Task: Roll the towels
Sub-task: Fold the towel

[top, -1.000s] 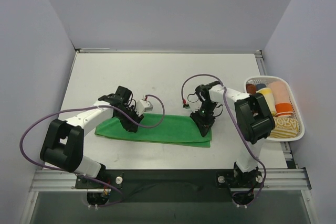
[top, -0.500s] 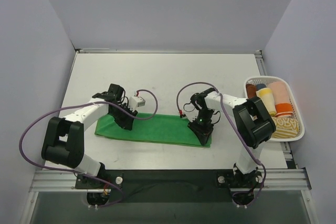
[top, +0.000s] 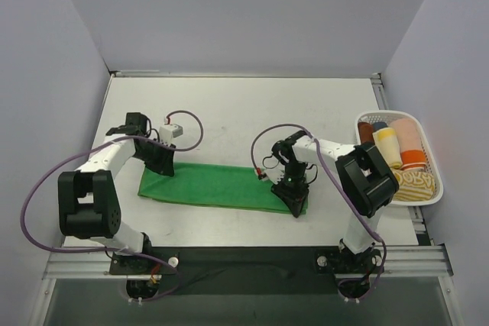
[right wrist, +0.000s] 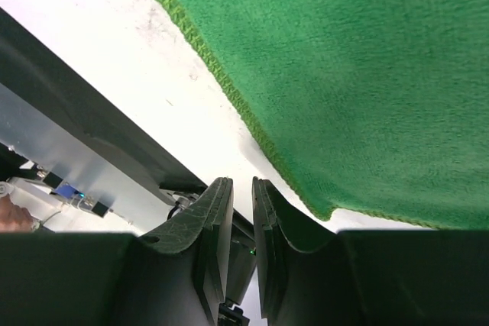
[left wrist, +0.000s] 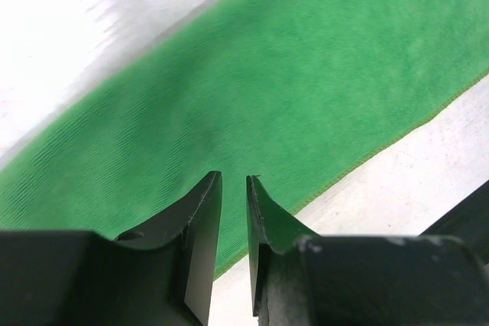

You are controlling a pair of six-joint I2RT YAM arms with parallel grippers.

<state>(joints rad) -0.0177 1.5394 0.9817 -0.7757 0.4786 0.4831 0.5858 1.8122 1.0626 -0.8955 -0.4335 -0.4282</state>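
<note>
The bright green towel [top: 221,186] lies flat as a long folded strip across the near middle of the table. My left gripper [top: 164,166] hovers at the strip's left end. In the left wrist view the green towel [left wrist: 267,74] fills the frame, and the left gripper [left wrist: 234,179] stands narrowly open over it near its hem, holding nothing. My right gripper [top: 296,205] sits at the strip's near right corner. In the right wrist view that right gripper [right wrist: 237,181] is narrowly open and empty over bare table, just off the green towel [right wrist: 367,74]. A pale yellow towel [top: 388,145] lies rolled in the basket.
A white slatted basket [top: 438,188] stands at the right table edge with several rolled cloths in it. Grey walls close in the left, back and right sides. A metal rail [top: 244,259] runs along the near edge by the arm bases.
The left gripper has slid left along the towel from left of its middle to its left end. The right gripper has shifted slightly nearer, to the towel's right corner. The towel now lies smoother.
</note>
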